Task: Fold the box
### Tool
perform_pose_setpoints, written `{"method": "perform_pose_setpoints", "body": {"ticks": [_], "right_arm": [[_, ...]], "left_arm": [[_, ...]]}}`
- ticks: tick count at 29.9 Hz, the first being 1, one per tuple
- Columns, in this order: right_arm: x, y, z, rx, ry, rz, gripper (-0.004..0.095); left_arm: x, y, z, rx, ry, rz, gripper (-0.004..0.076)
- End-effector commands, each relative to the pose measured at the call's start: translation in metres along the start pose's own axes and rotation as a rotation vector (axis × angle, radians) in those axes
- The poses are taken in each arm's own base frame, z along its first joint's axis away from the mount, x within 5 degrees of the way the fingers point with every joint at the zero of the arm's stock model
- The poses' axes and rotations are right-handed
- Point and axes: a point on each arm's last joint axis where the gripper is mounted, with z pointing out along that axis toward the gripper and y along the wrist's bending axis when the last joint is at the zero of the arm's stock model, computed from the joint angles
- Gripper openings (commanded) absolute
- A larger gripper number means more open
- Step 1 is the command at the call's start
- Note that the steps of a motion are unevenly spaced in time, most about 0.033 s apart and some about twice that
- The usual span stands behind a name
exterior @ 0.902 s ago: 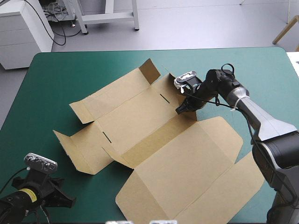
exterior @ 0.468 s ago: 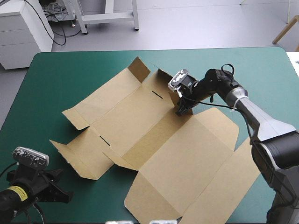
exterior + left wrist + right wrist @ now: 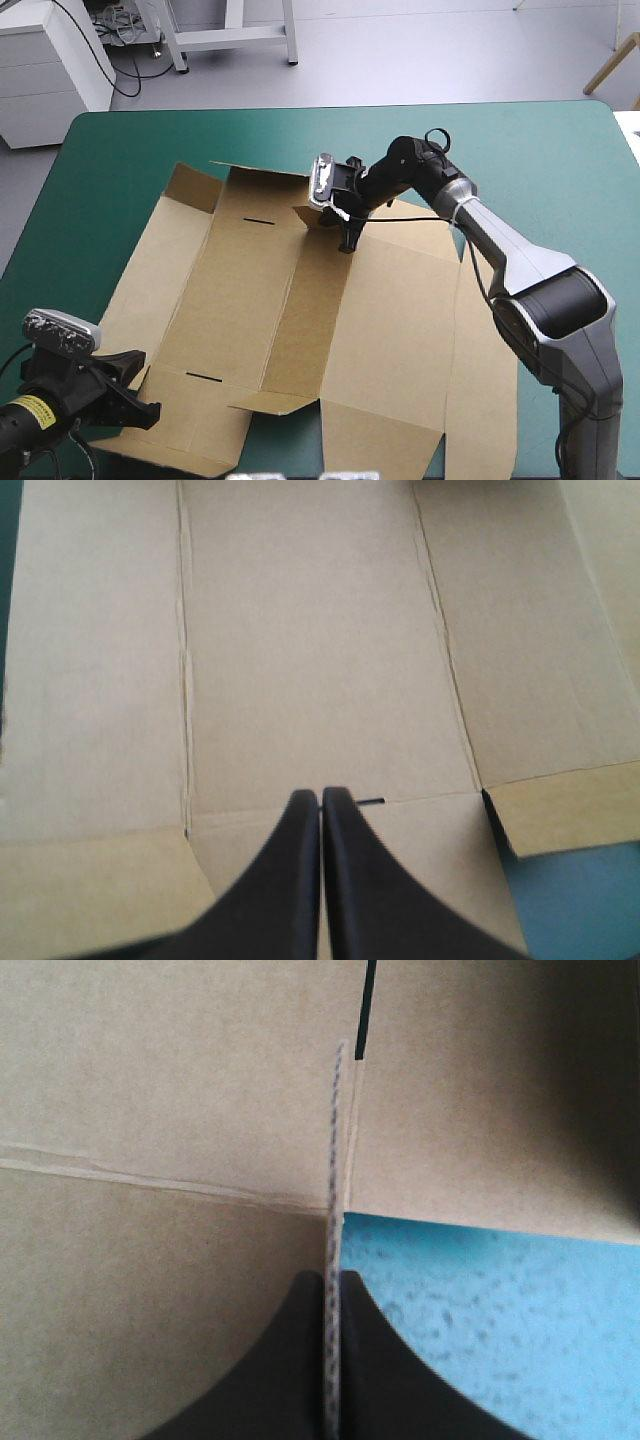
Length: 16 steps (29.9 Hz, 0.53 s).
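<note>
Brown flat cardboard box (image 3: pixel 300 310) is seen swung square and dragged left since just before; it is spread left of centre on teal-green table cover (image 3: pixel 120 150). Its far edge is pinched by right black-fingered gripper (image 3: pixel 333 1278). Left black-fingered gripper (image 3: pixel 321 795), fingers pressed together, is held over near edge. Walls judged not yet raised.

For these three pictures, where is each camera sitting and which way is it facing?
High view: above and behind the robot, facing forward and down at the teal-green table and flat brown box; left arm and right arm show.
Left wrist view: above the left wrist, looking along the shut left tool over the box; only that tool shows.
Right wrist view: above the right wrist, looking along the right tool, shut on a flap edge.
Shared: high and right wrist views both show that grip.
</note>
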Motion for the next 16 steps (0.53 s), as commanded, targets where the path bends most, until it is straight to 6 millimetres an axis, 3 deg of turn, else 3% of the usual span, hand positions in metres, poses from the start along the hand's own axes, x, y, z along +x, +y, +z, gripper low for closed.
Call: {"method": "perform_pose_setpoints", "body": {"ticks": [1,8,16], "right_arm": [[-0.037,0.002,-0.024,0.034,-0.101,-0.115,-0.0020],[-0.049,0.017,-0.006,-0.025,-0.098,-0.215,-0.0020],[-0.050,0.018,-0.005,-0.027,-0.088,-0.221,-0.0019]], "left_arm": [[-0.012,-0.002,-0.006,0.020,-0.085,-0.007,-0.0010],[-0.012,-0.002,-0.006,0.020,-0.092,-0.007,-0.0010],[-0.012,-0.002,-0.006,0.020,-0.092,-0.007,-0.0010]]}}
